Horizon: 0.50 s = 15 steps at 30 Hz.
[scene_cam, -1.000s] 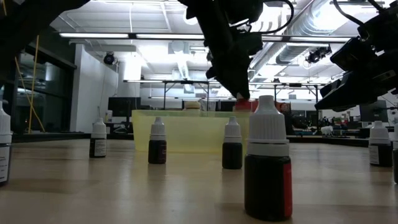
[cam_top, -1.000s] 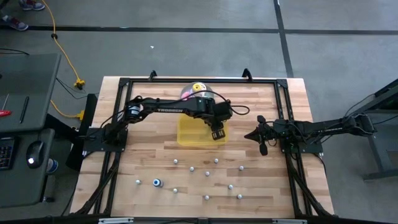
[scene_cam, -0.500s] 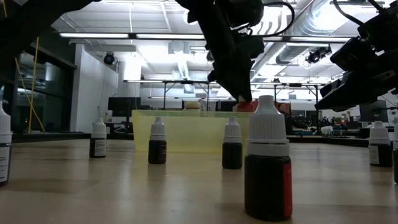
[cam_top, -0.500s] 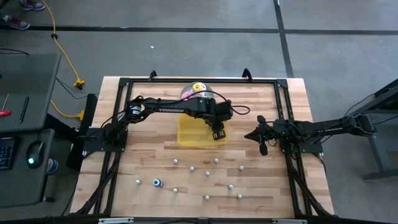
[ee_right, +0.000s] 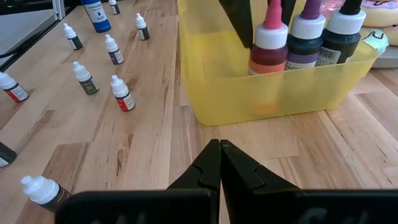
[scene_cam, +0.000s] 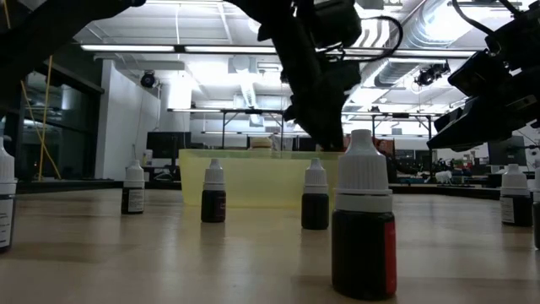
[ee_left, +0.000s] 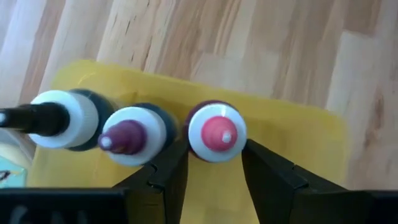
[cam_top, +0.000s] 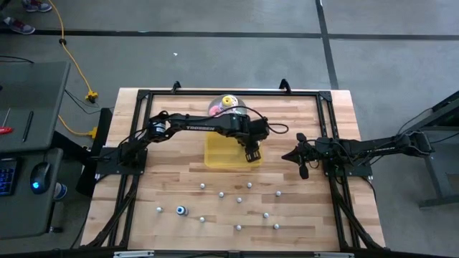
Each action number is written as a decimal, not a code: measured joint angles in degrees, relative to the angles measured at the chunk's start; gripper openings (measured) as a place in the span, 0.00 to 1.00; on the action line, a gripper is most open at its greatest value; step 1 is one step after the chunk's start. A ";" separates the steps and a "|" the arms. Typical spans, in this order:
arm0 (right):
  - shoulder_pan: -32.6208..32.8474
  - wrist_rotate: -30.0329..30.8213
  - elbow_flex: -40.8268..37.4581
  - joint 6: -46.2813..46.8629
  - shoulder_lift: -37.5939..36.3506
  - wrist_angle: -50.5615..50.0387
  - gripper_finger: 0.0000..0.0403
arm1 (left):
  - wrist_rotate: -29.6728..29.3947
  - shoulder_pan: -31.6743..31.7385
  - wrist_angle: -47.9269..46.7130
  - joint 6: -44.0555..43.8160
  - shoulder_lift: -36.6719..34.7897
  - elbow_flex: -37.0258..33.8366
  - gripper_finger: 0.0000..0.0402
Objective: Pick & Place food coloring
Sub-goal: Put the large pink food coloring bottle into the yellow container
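Food coloring: red bottle [ee_left: 217,132] now lowered inside my tray [ee_left: 311,134], apparently seated; left claw [ee_left: 214,165] clamped on it, release next. Right claw [ee_right: 220,163] together, idle at counter's [cam_top: 172,179] right edge.

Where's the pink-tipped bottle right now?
The pink-tipped bottle stands in the yellow tray between the left claw's fingers, beside the purple-tipped bottle, at the tray's right end in the high view.
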 joint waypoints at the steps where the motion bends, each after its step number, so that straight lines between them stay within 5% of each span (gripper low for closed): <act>1: 0.01 0.01 0.00 0.00 0.00 0.00 0.00 | 0.11 -0.04 0.00 -0.02 -0.07 0.00 0.36; 15: -0.01 0.00 0.00 0.00 -0.02 -0.02 0.00 | 0.09 -0.02 -0.86 0.99 -0.22 -0.01 0.37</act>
